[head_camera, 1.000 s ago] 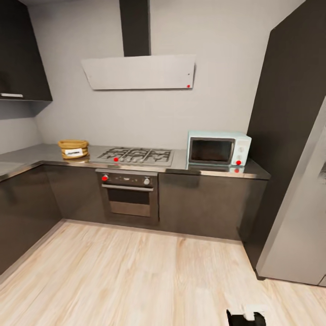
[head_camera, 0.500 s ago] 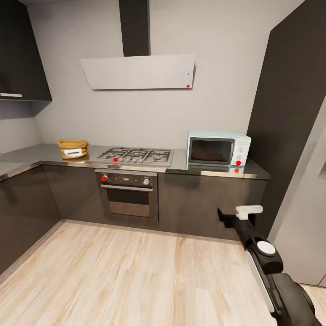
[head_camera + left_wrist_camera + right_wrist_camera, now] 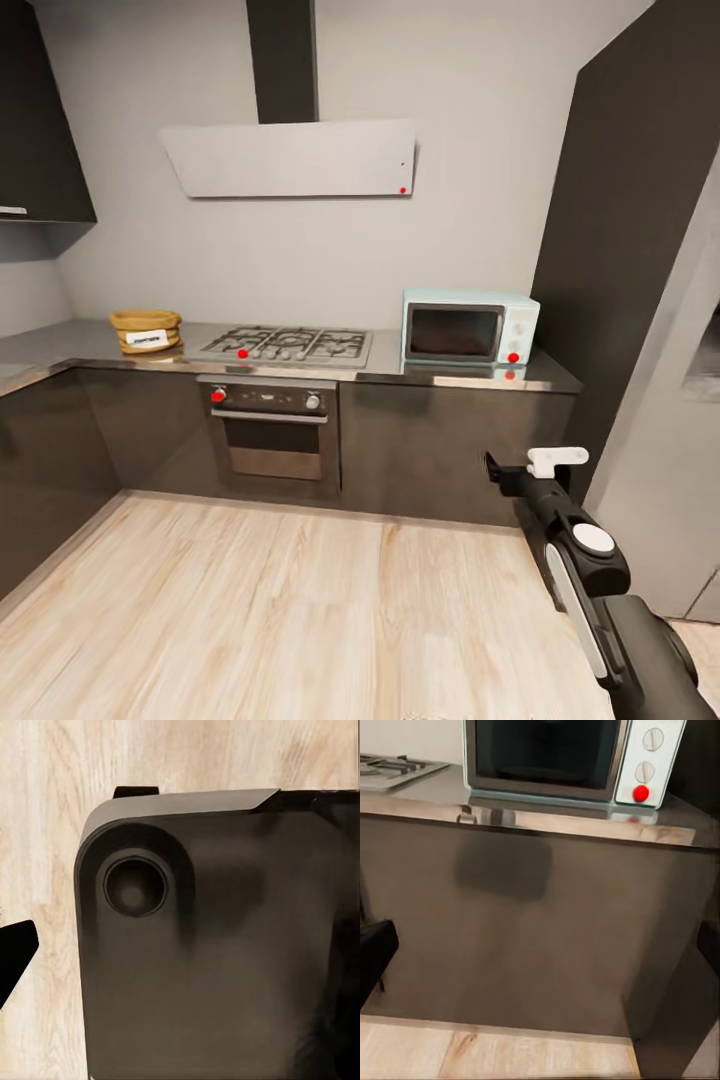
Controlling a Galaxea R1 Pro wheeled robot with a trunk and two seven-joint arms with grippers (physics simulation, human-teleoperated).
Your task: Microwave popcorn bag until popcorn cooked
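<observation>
The bag [image 3: 146,330] sits on the countertop [image 3: 80,345] at left of frame, well apart from the right fingers [image 3: 540,463], spread empty at lower right, below the microwave [image 3: 470,327].

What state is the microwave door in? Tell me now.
Shut. The microwave door sits flush with its pale blue frame in the head view, and the right wrist view shows the dark glass closed.

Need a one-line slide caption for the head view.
Right arm's gripper in front of the cabinet under the closed microwave; popcorn bag sits on the countertop beyond the gas hob.
</observation>
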